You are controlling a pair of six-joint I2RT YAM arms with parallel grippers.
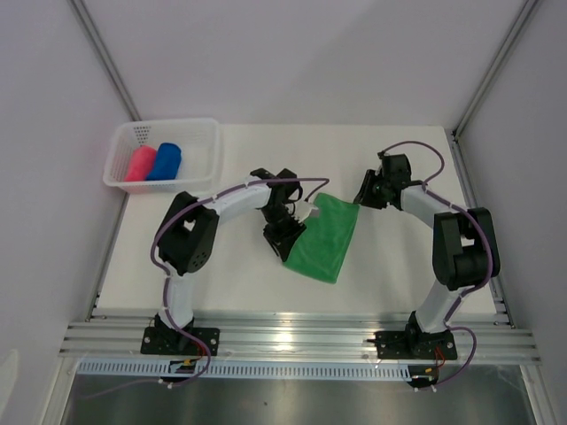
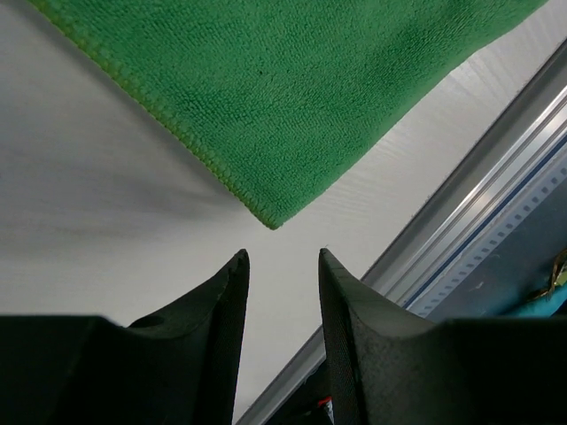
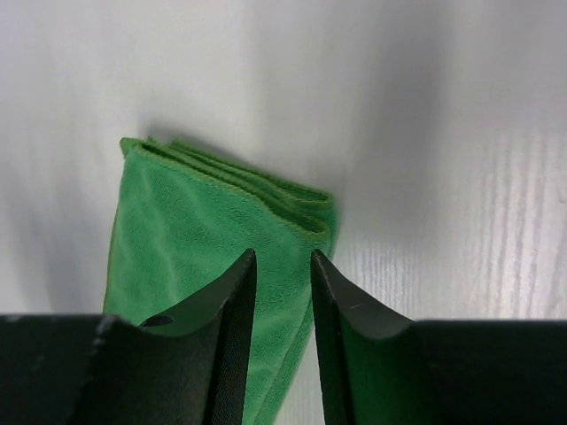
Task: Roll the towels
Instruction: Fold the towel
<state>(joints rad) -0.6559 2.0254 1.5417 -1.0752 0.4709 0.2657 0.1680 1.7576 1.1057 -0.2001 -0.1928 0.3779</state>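
Observation:
The green towel (image 1: 323, 237) lies folded flat on the white table. My left gripper (image 1: 283, 237) is at its left edge; in the left wrist view the gripper (image 2: 282, 257) is open and empty, just short of a corner of the towel (image 2: 292, 88). My right gripper (image 1: 361, 197) is at the towel's far right corner; in the right wrist view it (image 3: 282, 257) hovers open over the folded layers of the towel (image 3: 195, 230), holding nothing. The pink-red towel (image 1: 139, 165) and the blue towel (image 1: 165, 161) lie rolled in the basket.
The white mesh basket (image 1: 205, 142) stands at the table's far left corner. An aluminium rail (image 1: 292, 336) runs along the near edge and also shows in the left wrist view (image 2: 496, 177). White walls close in both sides.

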